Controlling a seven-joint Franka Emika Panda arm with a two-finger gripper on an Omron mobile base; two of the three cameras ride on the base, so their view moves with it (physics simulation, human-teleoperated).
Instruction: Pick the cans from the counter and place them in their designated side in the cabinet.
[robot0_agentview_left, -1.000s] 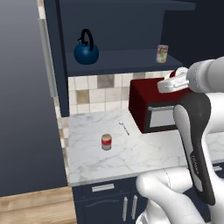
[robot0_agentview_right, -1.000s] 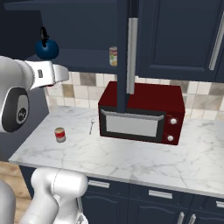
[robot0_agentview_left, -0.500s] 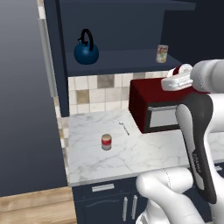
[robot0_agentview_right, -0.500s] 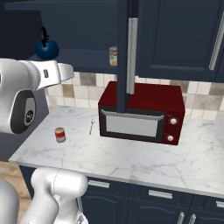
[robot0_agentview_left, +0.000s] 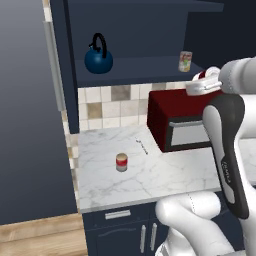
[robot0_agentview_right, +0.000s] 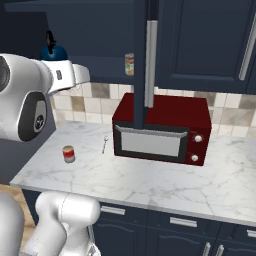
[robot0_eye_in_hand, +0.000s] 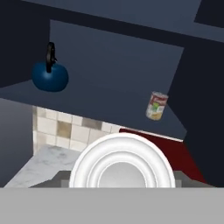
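Observation:
My gripper (robot0_agentview_left: 202, 80) is raised in front of the microwave top, just below the open cabinet shelf (robot0_agentview_left: 142, 67), and is shut on a can whose red edge shows at the hand. In the hand view that can's round white end (robot0_eye_in_hand: 121, 165) sits right before the camera and hides the fingertips. A second can (robot0_agentview_left: 121, 161), red band over tan-grey, stands upright on the white marble counter (robot0_agentview_left: 165, 172); the right base view has this can (robot0_agentview_right: 68, 153) near the counter's left end.
A blue kettle (robot0_agentview_left: 98, 57) stands on the left of the shelf, and a yellowish-green labelled can (robot0_eye_in_hand: 156, 105) on its right. A dark red microwave (robot0_agentview_right: 160, 132) takes up the back of the counter. A small fork (robot0_agentview_right: 104, 145) lies beside it.
The hand with its can has risen and moved a little toward the cabinet shelf. The can on the counter has stayed put.

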